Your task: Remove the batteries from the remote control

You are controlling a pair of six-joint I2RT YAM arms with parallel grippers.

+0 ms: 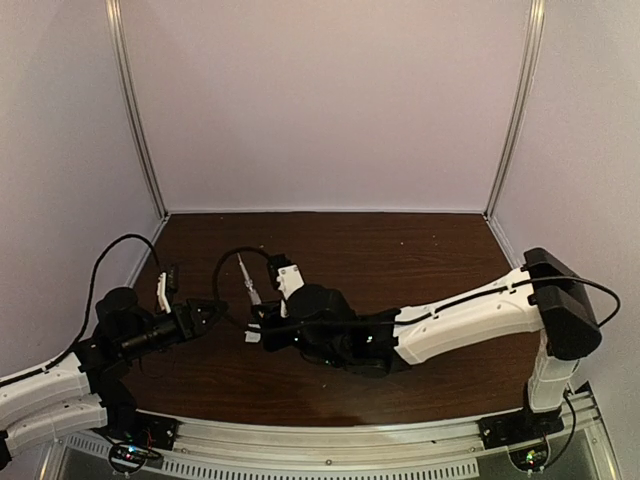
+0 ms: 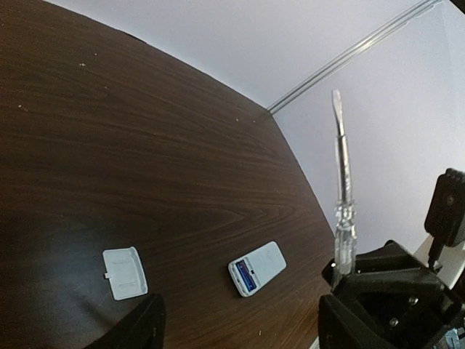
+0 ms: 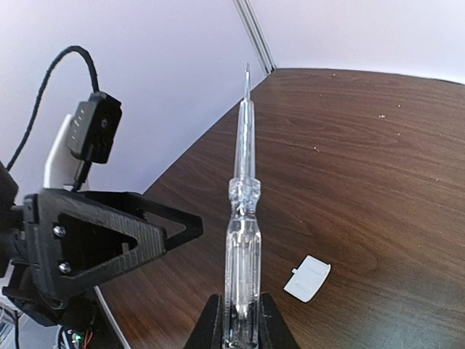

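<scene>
Right gripper (image 3: 238,314): clamped on clear pointed tool (image 3: 242,218), upright. Left gripper (image 1: 208,317): spread, empty. Remote control (image 2: 258,267): on table at 6 o'clock in left wrist view, bay open, blue inside. Cover (image 2: 125,273) off, at its 9 o'clock. Batteries likely not yet out.

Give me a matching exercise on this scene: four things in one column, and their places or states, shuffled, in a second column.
Things:
1. screwdriver
2. battery cover
3. remote control
4. left gripper

Places or states:
a. open, holding nothing
b. lying on the table, blue showing at one end
c. clamped by its clear handle in the right gripper
d. loose white panel lying flat, apart from the other white thing

Pairs: 1-c, 2-d, 3-b, 4-a
</scene>
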